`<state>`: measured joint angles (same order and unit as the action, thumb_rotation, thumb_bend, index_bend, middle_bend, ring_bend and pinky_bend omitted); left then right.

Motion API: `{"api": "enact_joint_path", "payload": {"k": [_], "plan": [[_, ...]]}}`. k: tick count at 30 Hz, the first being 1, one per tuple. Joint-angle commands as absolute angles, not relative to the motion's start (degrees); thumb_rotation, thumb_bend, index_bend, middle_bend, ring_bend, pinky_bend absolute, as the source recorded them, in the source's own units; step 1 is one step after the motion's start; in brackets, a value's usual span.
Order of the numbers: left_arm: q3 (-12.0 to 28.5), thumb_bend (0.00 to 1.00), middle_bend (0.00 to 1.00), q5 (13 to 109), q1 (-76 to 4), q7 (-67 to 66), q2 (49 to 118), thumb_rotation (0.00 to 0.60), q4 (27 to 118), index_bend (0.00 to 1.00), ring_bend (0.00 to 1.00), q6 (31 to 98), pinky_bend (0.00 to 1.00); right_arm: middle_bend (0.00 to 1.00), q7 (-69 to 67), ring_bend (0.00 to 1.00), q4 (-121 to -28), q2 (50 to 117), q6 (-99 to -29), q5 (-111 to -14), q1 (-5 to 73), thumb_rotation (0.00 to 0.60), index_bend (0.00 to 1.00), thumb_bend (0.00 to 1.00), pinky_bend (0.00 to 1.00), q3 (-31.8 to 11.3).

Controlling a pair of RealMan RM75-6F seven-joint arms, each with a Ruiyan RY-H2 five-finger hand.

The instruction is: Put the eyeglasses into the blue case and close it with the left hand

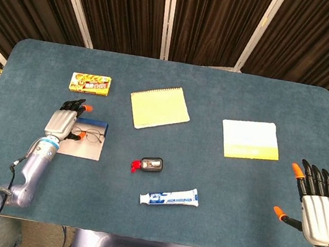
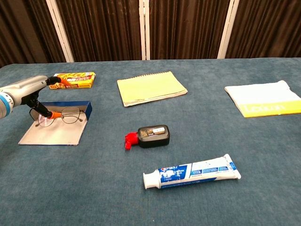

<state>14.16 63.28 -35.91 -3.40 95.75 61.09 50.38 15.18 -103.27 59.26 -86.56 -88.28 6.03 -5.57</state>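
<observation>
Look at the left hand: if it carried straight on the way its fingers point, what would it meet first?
Probably the yellow snack box. In the head view the left hand points up the table, past the blue case toward that box, though depth is hard to judge.

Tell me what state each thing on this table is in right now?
blue case: open, lid flat.
eyeglasses: unfolded, on the open case.
left hand: fingers spread, one fingertip at the glasses.
right hand: open, holding nothing.
toothpaste: capped, lying flat.
notebook: closed.
</observation>
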Motion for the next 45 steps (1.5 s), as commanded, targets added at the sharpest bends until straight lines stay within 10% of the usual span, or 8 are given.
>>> {"api": "enact_joint_path", "payload": {"k": [1,45], "plan": [[13.74,0.19,0.00,64.91,-35.34,-1.93,95.56,0.600,61.27,0.00,0.00,52.26,0.00,0.00,15.08,0.00,-103.32,59.21,-86.61,-88.24,6.00,0.600,0.00,0.00,0.00,-5.56],[15.31,0.07,0.00,61.99,-43.40,-12.19,100.92,0.600,49.31,0.00,0.00,47.51,0.00,0.00,14.45,0.00,-102.79,59.30,-85.44,-86.40,6.59,0.600,0.00,0.00,0.00,-5.78]]}}
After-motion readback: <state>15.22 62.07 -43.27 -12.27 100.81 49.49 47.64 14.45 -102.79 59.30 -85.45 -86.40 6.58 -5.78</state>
